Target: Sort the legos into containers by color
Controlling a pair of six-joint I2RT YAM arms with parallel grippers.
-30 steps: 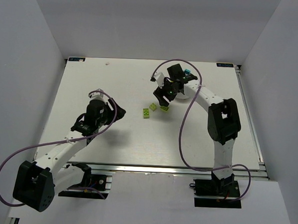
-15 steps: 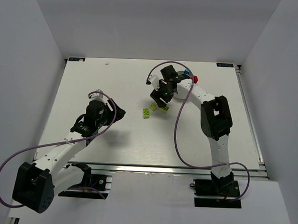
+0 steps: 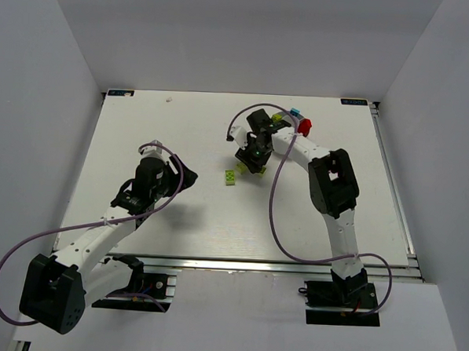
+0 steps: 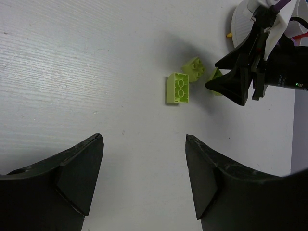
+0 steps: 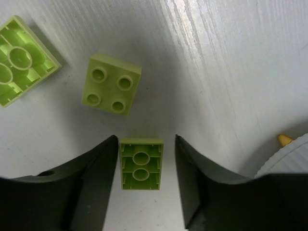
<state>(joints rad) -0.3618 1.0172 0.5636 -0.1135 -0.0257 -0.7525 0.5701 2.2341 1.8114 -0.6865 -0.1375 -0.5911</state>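
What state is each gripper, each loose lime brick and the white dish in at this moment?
left gripper: open, empty, above the table.
right gripper: open, fingers either side of the narrow lime brick.
narrow lime brick: on the table, underside up.
square lime brick: on the table, studs up.
third lime brick: on the table, underside up.
dish: holds a red brick and a cyan brick.

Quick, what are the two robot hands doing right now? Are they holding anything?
Left tool: open, holding nothing.
Right tool: open, one finger on each side of a lime green brick, not squeezing it.
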